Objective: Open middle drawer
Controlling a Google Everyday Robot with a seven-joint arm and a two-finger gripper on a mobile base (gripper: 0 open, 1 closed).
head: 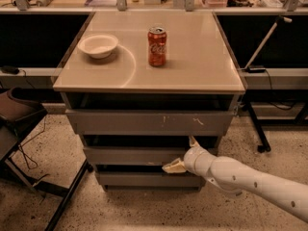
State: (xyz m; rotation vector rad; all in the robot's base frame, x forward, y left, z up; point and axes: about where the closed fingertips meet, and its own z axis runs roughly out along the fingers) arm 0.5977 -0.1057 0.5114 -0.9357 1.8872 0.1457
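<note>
The middle drawer (pixel 130 155) is the plain grey front between the scratched top front (pixel 144 122) and the narrow bottom front (pixel 144 179); it sits nearly flush. My gripper (pixel 183 154) is at the right part of that front, on a white arm (pixel 250 182) coming in from the lower right. One cream finger (pixel 194 141) points up into the dark gap above the drawer. The other finger (pixel 173 167) lies low in front of its lower edge. The jaws stand apart, with the front's right part between them.
On the cabinet top (pixel 202 57) stand a white bowl (pixel 98 45) and a red soda can (pixel 157 46). A dark chair (pixel 19 129) is at the left, and a black stand leg (pixel 255 124) at the right. Speckled floor (pixel 144 211) lies in front.
</note>
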